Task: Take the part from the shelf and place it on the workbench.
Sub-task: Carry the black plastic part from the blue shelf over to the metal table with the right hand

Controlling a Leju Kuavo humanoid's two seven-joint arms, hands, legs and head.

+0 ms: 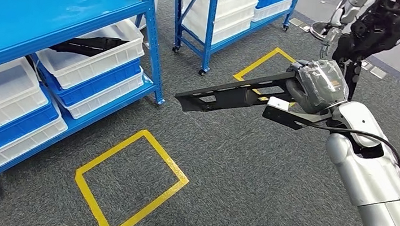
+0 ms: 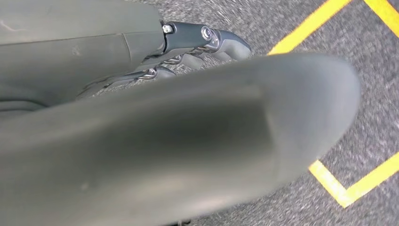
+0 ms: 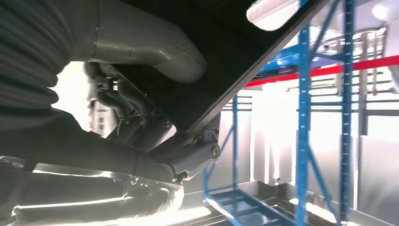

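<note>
Transport step: black bracket part (image 1: 234, 96) gripped in right hand (image 1: 317, 86), clear of shelf (image 1: 56, 11). Left hand (image 2: 188, 42) grasp undeterminable. Next: carry to workbench, lower flat.

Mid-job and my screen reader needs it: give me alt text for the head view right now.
The robot's right hand holds a long black part out level above grey carpet, clear of the shelf. To the left stands a blue shelf with white bins, one holding another dark part. Yellow tape squares mark the floor.
</note>
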